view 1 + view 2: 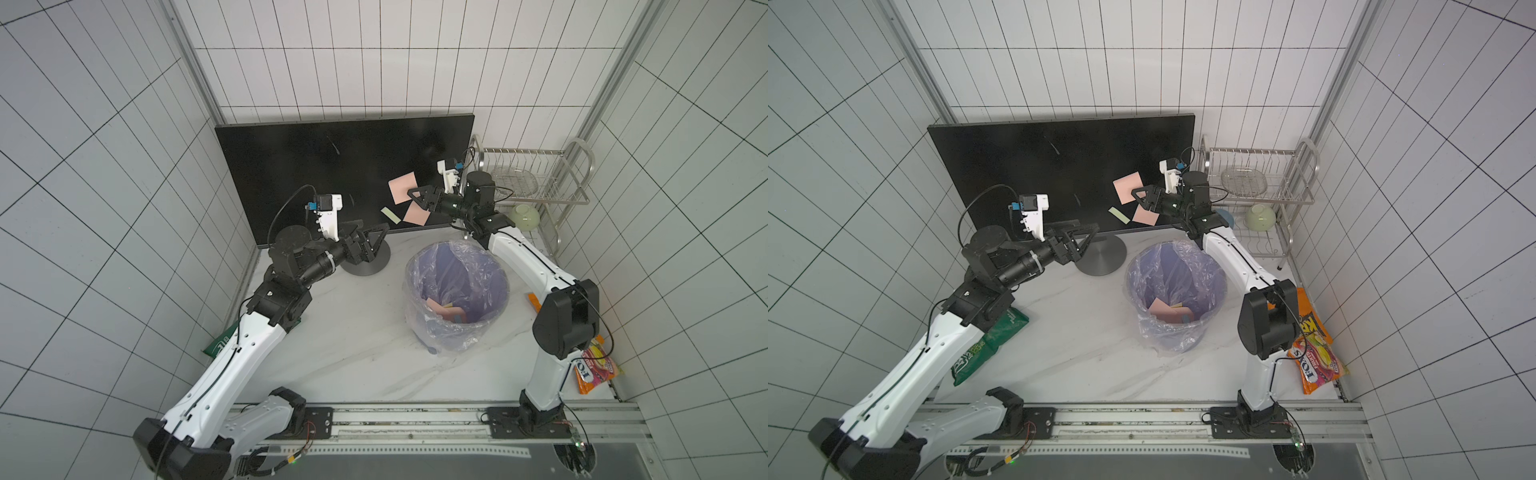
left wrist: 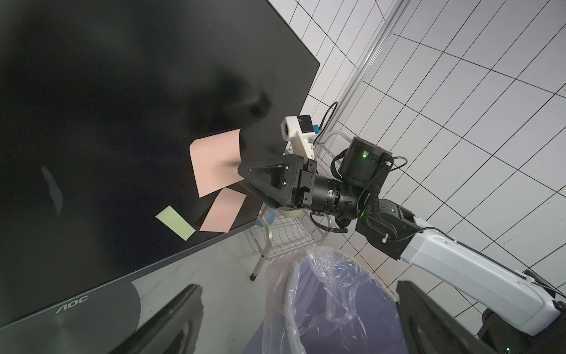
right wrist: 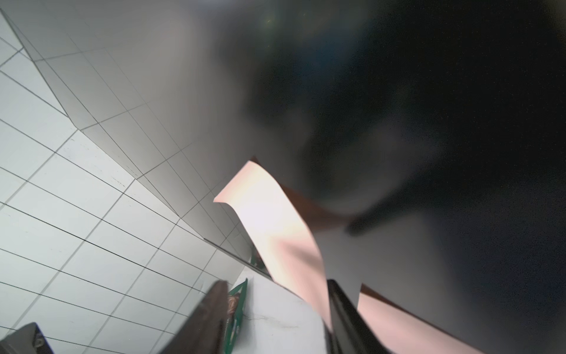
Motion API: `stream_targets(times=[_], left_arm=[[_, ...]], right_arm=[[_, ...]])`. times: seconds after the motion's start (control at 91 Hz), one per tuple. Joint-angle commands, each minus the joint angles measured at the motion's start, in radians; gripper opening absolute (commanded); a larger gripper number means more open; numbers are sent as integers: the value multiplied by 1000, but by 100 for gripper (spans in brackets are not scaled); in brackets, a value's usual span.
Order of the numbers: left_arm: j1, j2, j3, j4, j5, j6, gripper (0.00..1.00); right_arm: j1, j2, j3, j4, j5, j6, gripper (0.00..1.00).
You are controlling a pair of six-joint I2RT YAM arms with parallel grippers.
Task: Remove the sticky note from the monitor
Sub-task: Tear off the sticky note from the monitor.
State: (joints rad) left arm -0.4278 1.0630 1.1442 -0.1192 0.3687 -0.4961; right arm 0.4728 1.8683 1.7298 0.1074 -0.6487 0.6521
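Where the note is: the upper pink note [image 1: 401, 187] sticks on the lower right part of the monitor [image 1: 311, 166], above a lower pink note [image 1: 417, 214] and a green strip [image 1: 390, 215].
Look of the note: a plain pale pink paper square, set crooked. In the right wrist view one side curls away from the dark screen.
Weight and stiffness: probably very light, thin and soft. It will bend or crease at the smallest push and can tear if jerked.
What holds it: I judge only a weak glue band on its back, so a slow peel should be enough.
Where to take hold: the lifted free edge, pinched flat, then pulled away from the glass.
Right gripper [image 1: 412, 196]: at that edge. Its jaws stand partly apart with the paper against one finger, not yet pinched.
Left gripper [image 1: 372, 232]: wide open, holding nothing, near the round base [image 1: 365, 268].
Caution: the screen is glossy and may scratch. The monitor could rock if pushed.
Bin [image 1: 415, 266]: just in front, with other notes inside.
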Motion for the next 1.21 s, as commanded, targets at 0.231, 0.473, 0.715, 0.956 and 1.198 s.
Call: stream_targets(times=[0.231,0.473,0.715,0.956,1.198], left_arm=[[6,-23,18,-16,11,22,99],[6,-25,22,-21,11,24,99],[7,-13,34,-22,10,23,99],[8,-4,50,-17,7,23,99],[7,16,63,0,24,16,99]], right_arm=[[7,-16,-9,66,-19,20,10],[8,-70,-52,45,-12,-9,0],[11,-217,-148,-53,6,-104,0],[-2,-451,-261,-333,35,-320,0],[-5,-670,-293,-843,52,-637,0]])
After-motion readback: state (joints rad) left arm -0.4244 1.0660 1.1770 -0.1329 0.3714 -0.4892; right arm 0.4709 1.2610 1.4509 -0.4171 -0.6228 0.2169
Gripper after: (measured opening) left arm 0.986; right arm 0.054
